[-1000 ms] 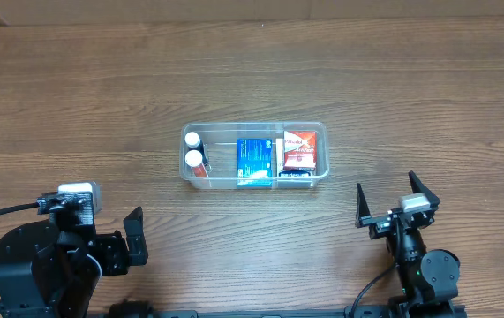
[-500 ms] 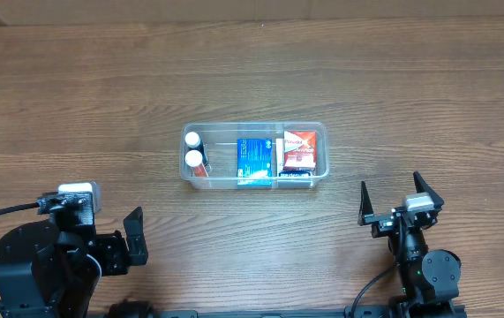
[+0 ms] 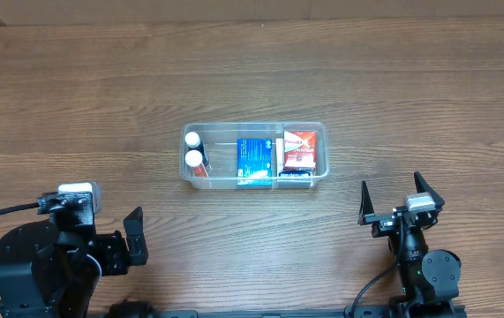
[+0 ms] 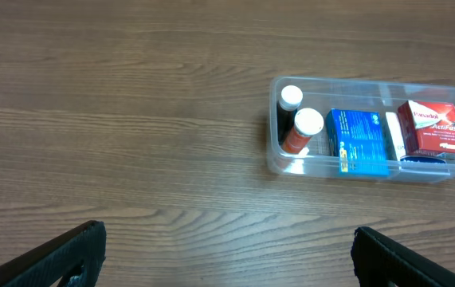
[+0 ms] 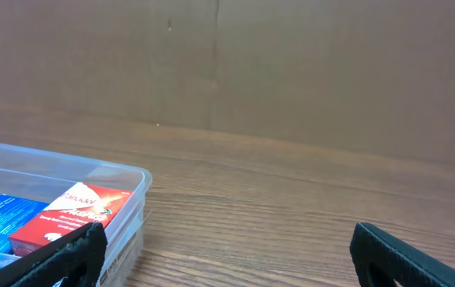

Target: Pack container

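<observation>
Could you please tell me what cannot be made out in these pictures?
Overhead: print on the blue box and red box, too small.
Left wrist: the dark item under the red box, mostly covered by it.
Right wrist: the container, cut off by the left edge; the bottles fall outside.

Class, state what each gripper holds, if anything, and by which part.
Nothing is held: left gripper and right gripper are both open, apart from the container.

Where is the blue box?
In the overhead view, the blue box lies in the middle of the container, between the bottles and the red box.
</observation>
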